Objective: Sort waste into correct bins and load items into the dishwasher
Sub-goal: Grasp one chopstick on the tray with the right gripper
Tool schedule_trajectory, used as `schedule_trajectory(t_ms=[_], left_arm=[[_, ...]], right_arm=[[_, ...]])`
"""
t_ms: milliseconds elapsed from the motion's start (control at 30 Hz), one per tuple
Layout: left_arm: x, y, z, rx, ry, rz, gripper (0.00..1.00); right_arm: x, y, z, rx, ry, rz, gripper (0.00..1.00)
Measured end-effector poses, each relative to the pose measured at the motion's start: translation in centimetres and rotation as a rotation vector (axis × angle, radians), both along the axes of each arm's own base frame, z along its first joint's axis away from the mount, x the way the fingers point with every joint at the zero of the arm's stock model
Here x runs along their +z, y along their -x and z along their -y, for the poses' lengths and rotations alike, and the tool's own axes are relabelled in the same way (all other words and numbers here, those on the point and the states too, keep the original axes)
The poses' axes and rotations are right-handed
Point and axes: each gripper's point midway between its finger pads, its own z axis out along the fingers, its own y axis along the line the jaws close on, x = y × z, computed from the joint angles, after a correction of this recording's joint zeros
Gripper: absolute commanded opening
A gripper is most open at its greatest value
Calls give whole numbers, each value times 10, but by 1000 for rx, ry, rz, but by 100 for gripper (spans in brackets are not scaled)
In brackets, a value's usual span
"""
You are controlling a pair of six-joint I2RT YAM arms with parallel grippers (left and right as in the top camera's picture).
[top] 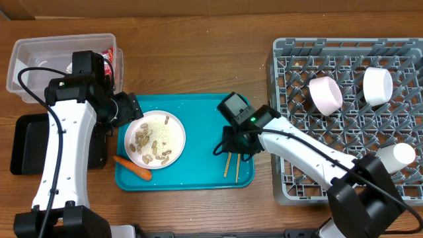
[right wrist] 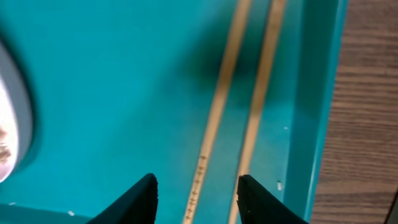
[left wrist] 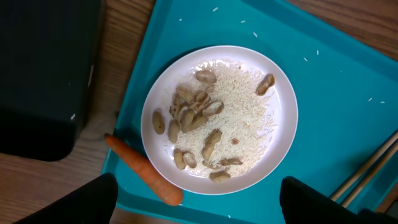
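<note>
Chopsticks [right wrist: 219, 112] lie side by side near the teal tray's [top: 198, 119] right rim, running along it. The right end effector [right wrist: 196, 202] hovers over them with jaws partly open and nothing gripped. One stick passes between the fingers [right wrist: 134, 199]; the other sits close to the inner edge of the opposite finger.

On the tray's left half sits the plate [left wrist: 280, 143], strewn with rice [left wrist: 245, 102] and peanut shells [left wrist: 196, 109]. The carrot [left wrist: 143, 171] lies just beside it at the tray's front-left corner. The left end effector [left wrist: 196, 205] hangs above the plate, jaws wide and empty.

Off the tray's left side on the surface [top: 198, 53] are the black tray [top: 23, 142] and the clear tub [top: 39, 53]. The dish rack [top: 291, 66] stands off the tray's right side, with white bowls [top: 326, 94] among its pegs.
</note>
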Motion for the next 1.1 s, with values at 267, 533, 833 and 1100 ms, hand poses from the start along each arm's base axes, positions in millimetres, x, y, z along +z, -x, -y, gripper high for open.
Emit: schedule_trajectory(t_ms=[267,533,833,1100], left_arm=[[0,0,0,0,0,0,85],[0,0,0,0,0,0,85],[0,0,0,0,0,0,86],[0,0,0,0,0,0,85]], right_arm=[[-34,5,-1,-17,35,-83,43],[-38,4,-3,-20,30,-89,35],[-40,10,1,-52,48,-116,32],[-48,19,-6,-51,64,-139,15]])
